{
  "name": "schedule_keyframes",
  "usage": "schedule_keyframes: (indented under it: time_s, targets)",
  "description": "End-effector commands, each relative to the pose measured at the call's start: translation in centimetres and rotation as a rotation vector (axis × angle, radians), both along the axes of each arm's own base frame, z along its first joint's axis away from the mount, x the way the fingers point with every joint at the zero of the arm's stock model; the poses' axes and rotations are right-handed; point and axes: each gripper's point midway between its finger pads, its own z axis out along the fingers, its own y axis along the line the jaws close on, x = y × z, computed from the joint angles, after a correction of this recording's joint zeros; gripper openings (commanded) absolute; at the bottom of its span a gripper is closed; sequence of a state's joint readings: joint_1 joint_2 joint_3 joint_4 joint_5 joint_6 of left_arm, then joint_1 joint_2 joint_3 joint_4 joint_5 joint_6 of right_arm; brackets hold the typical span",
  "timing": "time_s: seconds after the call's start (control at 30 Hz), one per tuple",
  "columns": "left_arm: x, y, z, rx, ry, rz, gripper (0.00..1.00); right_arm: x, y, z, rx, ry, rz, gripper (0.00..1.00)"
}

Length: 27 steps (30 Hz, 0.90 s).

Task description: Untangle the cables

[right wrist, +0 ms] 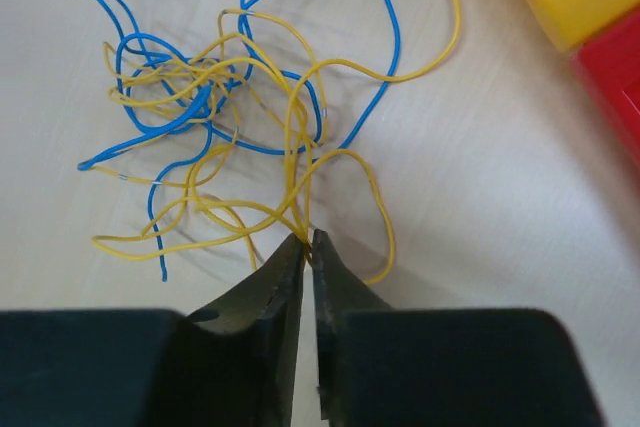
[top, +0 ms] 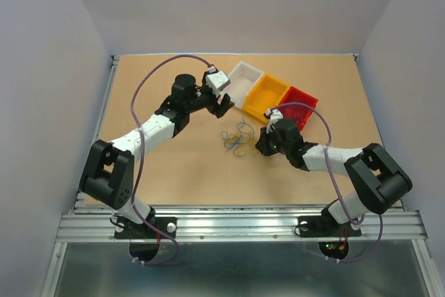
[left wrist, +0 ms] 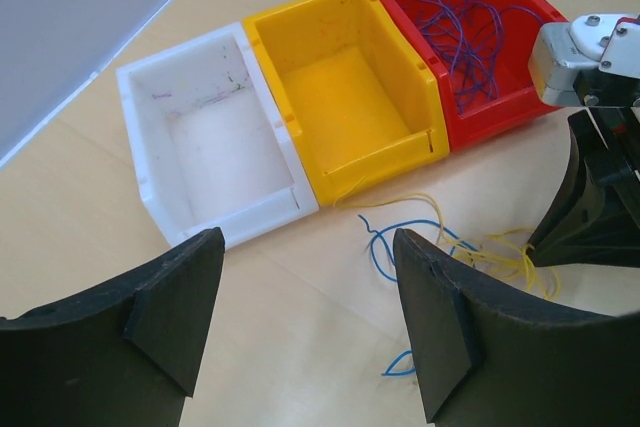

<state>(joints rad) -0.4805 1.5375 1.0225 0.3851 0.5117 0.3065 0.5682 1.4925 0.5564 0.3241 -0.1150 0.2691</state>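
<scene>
A loose tangle of thin yellow and blue cables (top: 238, 138) lies on the table in front of the bins. In the right wrist view the tangle (right wrist: 220, 107) spreads out ahead of my right gripper (right wrist: 308, 239). That gripper is shut on a few yellow strands (right wrist: 291, 147) at the tangle's near edge, low over the table (top: 262, 145). My left gripper (top: 224, 106) is open and empty. It hovers left of the tangle, near the white bin. In its own view (left wrist: 307, 244) the wires (left wrist: 480, 247) lie to its right. Purple cables (left wrist: 470, 37) lie in the red bin.
Three bins stand in a row at the back: white (top: 243, 83), yellow (top: 268, 95) and red (top: 297, 102). In the left wrist view the white bin (left wrist: 150, 177) and the yellow bin (left wrist: 300, 137) hold nothing. The right arm's black wrist (left wrist: 595, 197) is at the right edge.
</scene>
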Motion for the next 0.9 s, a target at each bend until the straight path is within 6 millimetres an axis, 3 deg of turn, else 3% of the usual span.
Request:
schedule_keyframes:
  time_s: [0.0,0.07,0.13,0.2,0.23,0.3,0.43,0.6,0.87]
  targets:
    - [-0.8,-0.2,3.1,-0.038,-0.096,-0.042,0.8,0.9,1.9,4.2,0.092,-0.133,0.057,0.08]
    - [-1.4,-0.8,3.1,-0.038,-0.099,-0.079,0.8,-0.3,1.8,4.7,0.126,-0.143,0.086,0.01]
    - [-2.2,-1.4,2.9,-0.028,-0.109,-0.123,0.8,-1.2,2.1,7.7,0.199,-0.212,0.118,0.01]
    - [-3.5,-2.2,2.7,-0.019,-0.124,-0.169,0.8,-2.8,1.7,8.4,0.241,-0.224,0.133,0.01]
    - [-3.8,-2.4,2.7,-0.008,-0.143,-0.187,0.8,-3.7,1.6,11.1,0.299,-0.293,0.158,0.0]
    - [-5.2,-3.0,2.7,-0.007,-0.158,-0.234,0.8,-5.5,0.9,13.9,0.378,-0.373,0.168,0.01]
    - [-6.5,-3.2,3.2,-0.02,-0.192,-0.289,0.8,-7.9,-0.9,17.7,0.493,-0.498,0.142,0.01]
    - [-9.5,-3.5,3.8,-0.045,-0.231,-0.431,0.83,-8.5,-2.8,19.4,0.551,-0.57,0.062,0.0]
    - [-13.6,-5.0,2.5,-0.039,-0.249,-0.611,0.89,-8.4,-2.1,19.6,0.572,-0.559,0.085,0.01]
